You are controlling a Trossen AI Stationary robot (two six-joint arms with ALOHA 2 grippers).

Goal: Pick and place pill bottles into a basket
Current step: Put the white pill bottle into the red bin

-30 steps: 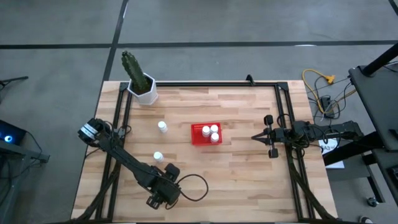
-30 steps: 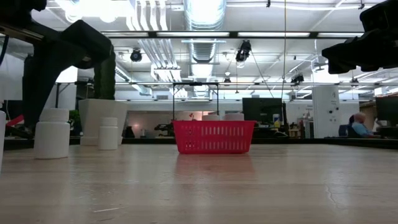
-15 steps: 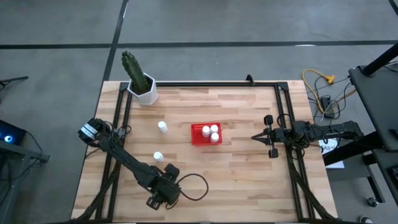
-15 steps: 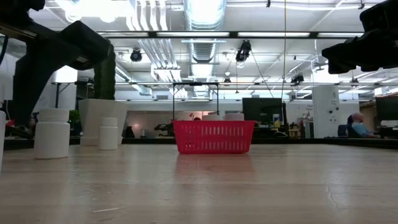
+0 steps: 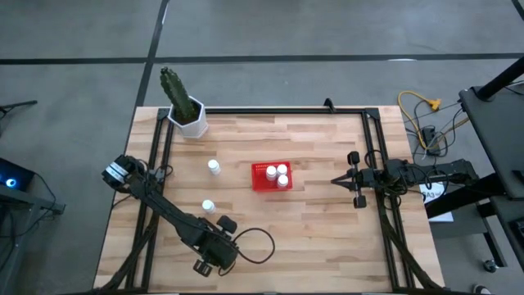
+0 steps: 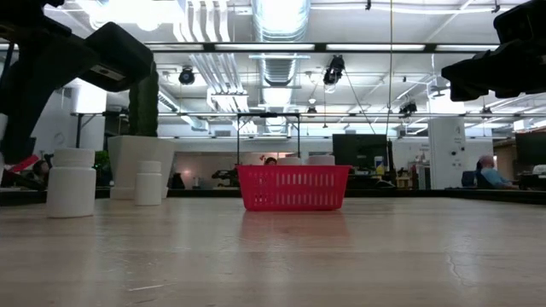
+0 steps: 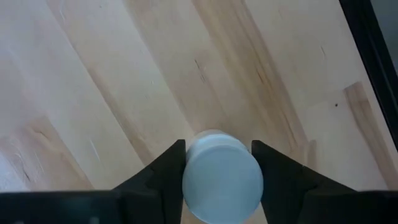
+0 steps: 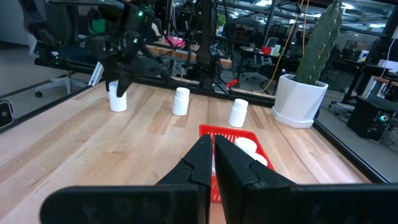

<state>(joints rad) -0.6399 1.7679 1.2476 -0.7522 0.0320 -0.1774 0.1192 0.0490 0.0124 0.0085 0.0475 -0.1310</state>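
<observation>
Near the table's front edge at the left, my left gripper point(image 5: 223, 226) points steeply down, shut on a white pill bottle point(image 7: 221, 180) that stands upright on the wood. Two more pill bottles point(image 5: 208, 206) point(image 5: 214, 167) stand on their bases farther back. The red basket point(image 5: 260, 176) sits mid-table with three bottles point(image 5: 277, 174) upright inside. My right gripper point(image 5: 334, 181) is shut, level and touching nothing, at the table's right side. My left gripper pinches the pill bottle's round side just below the cap point(image 7: 186, 168) between its two fingers point(image 7: 171, 162). The fingers come from above, pointing steeply down, one on each side of the bottle. In the right wrist view the bottle point(image 8: 117, 101) stands upright on the table.
A white pot with a cactus point(image 5: 190, 115) stands at the far left corner. Black frame rails point(image 5: 372, 147) run along the table's left, right and far sides. Bare wood lies between the basket and the table's front edge point(image 5: 270, 283).
My left gripper has shut on the pill bottle: in the low view one dark finger has swung toward the picture's left edge. The arm itself has stayed in place.
</observation>
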